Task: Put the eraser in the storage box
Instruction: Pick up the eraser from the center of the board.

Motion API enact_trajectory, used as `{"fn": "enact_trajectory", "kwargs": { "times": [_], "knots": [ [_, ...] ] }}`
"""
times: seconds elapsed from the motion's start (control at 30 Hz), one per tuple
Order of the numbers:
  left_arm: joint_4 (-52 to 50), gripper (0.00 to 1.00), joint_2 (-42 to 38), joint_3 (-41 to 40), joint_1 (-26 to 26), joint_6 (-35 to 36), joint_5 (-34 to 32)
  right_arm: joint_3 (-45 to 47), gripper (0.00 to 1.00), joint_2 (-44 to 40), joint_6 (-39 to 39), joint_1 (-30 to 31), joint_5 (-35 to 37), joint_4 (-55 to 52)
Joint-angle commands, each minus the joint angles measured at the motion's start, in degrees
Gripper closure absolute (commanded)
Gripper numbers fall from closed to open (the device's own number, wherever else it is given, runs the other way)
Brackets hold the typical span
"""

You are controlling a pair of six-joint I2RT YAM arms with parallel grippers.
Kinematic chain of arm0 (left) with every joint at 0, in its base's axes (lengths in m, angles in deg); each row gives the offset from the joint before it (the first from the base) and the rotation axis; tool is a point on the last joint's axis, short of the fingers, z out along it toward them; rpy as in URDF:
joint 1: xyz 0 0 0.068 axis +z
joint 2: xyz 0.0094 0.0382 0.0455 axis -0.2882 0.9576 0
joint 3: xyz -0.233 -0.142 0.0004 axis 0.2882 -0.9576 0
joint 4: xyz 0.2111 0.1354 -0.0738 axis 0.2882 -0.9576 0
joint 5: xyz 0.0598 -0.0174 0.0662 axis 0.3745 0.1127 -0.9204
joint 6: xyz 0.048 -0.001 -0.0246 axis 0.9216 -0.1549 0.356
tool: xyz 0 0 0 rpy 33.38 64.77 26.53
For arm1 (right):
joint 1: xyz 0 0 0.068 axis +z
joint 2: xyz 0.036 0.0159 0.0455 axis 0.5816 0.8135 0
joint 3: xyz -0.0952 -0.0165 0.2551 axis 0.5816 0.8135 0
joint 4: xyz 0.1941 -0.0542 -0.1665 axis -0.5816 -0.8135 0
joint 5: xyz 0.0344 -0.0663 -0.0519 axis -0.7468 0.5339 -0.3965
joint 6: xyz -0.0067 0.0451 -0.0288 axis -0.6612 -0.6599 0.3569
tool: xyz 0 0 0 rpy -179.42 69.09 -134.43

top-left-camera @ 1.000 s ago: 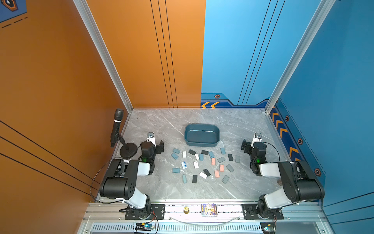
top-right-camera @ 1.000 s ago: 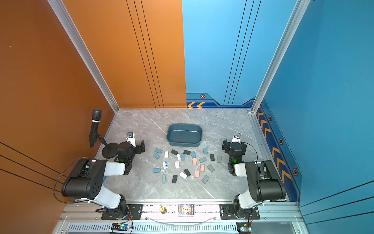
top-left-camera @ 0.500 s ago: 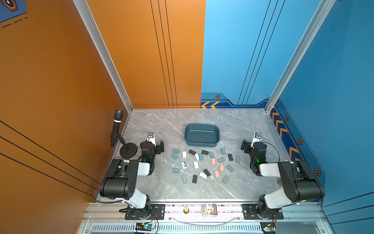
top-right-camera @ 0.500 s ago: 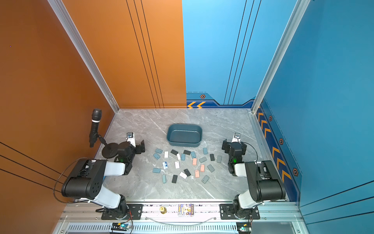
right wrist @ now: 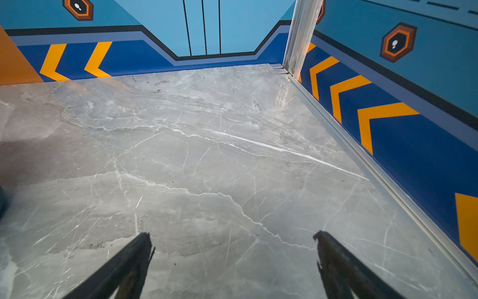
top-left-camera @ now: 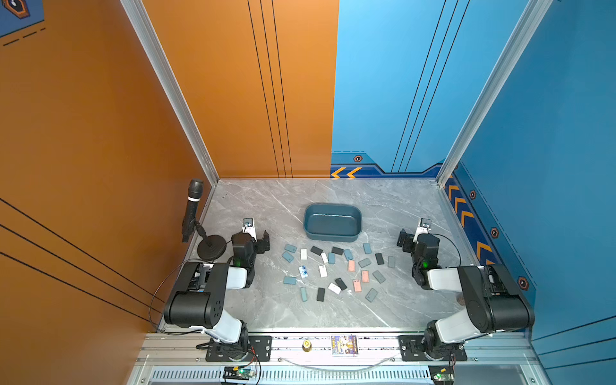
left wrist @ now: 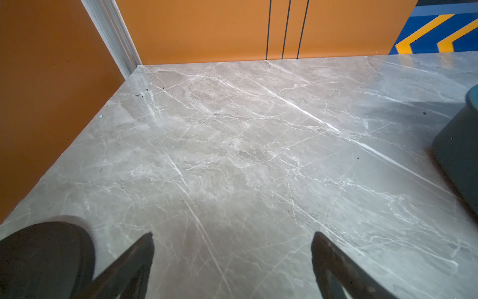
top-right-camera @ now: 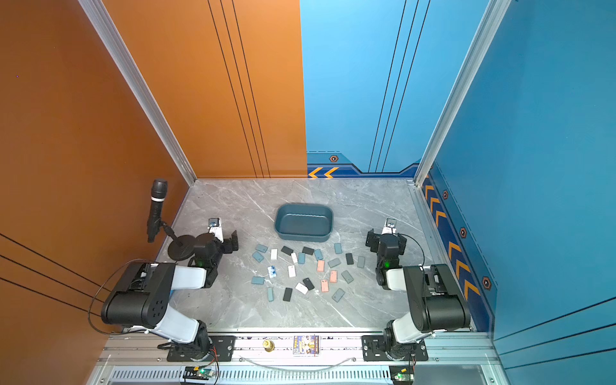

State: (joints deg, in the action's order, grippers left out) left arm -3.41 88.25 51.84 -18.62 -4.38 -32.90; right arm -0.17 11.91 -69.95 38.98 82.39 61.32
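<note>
The storage box (top-left-camera: 331,236) (top-right-camera: 302,236), a shallow dark teal tub, stands empty at the middle back of the marble table. Several small erasers (top-left-camera: 322,271) (top-right-camera: 291,271) in teal, black, white, pink and grey lie scattered in front of it. My left gripper (top-left-camera: 257,234) (top-right-camera: 225,235) rests low at the table's left, open, with only bare marble between its fingers in the left wrist view (left wrist: 232,234). My right gripper (top-left-camera: 413,233) (top-right-camera: 380,233) rests at the right, open and holding nothing (right wrist: 231,234). The box's wall (left wrist: 460,155) shows at the edge of the left wrist view.
A black microphone (top-left-camera: 191,213) on a round stand base (top-left-camera: 210,247) (left wrist: 44,259) sits just left of my left gripper. Orange and blue walls close in the table on three sides. An aluminium rail (top-left-camera: 306,346) runs along the front edge.
</note>
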Motion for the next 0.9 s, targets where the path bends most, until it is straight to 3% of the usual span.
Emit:
{"fn": "enact_trajectory", "kwargs": {
  "times": [0.0, 0.07, 0.2, 0.47, 0.57, 0.7, 0.87],
  "knots": [
    [-3.8, 0.07, -4.9, 1.5, -0.8, -0.4, -5.4, -1.7, 0.00, -0.7, 0.9, 1.1, 3.6, -1.2],
    [-8.1, 0.08, -8.8, 2.2, -2.0, 0.1, -8.2, -2.4, 0.00, -2.9, 1.0, 1.3, 4.4, -3.5],
    [-21.6, 0.09, -18.2, 6.8, -5.3, 1.9, -10.7, -9.1, 0.00, -10.7, 0.5, 2.4, 6.0, -22.9],
    [-55.4, 0.11, -30.6, 25.3, -8.0, -1.6, -5.5, -22.1, 0.01, -20.6, -5.7, 3.5, 9.1, -53.1],
    [-65.6, 0.20, -31.7, 30.9, -8.6, -4.0, -1.6, -27.7, 0.06, -21.2, -9.7, 4.7, 9.9, -66.4],
    [-72.1, 0.24, -31.3, 34.2, -8.8, -7.5, 2.5, -31.7, 0.09, -21.0, -14.4, 9.1, 9.8, -78.9],
    [-72.2, 0.25, -30.1, 30.5, -9.0, -11.2, 7.3, -32.5, 0.12, -20.0, -22.6, 15.7, 8.6, -87.6]
  ]
}}
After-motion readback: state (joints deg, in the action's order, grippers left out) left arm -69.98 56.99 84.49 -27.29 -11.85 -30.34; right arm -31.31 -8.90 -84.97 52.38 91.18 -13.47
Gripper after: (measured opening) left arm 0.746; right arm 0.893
